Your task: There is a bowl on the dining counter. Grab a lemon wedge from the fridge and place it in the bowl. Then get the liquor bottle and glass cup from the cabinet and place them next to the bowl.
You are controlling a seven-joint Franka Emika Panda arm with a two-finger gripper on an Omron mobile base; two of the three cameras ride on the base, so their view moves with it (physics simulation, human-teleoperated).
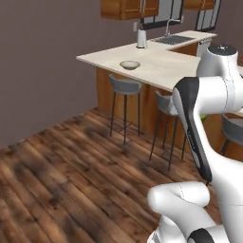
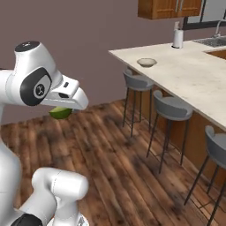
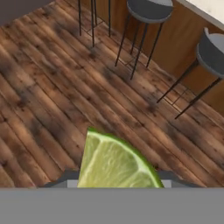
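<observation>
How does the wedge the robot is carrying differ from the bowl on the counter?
The wedge is bright green with a pale, juicy cut face; the bowl is dull tan. The wedge is a pointed slice; the bowl is round and shallow. The wedge is held in the gripper over the wooden floor; the bowl rests on the counter, away from the arm. Both are small.

Grey stools [image 2: 171, 106] on wood floor [image 1: 71, 180] (sink [image 1: 174, 39] beyond).

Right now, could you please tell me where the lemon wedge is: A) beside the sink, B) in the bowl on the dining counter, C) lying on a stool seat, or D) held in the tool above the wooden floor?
D: the hand view shows the lemon wedge gripped in the tool over floorboards, while the bowl sits empty.
</observation>
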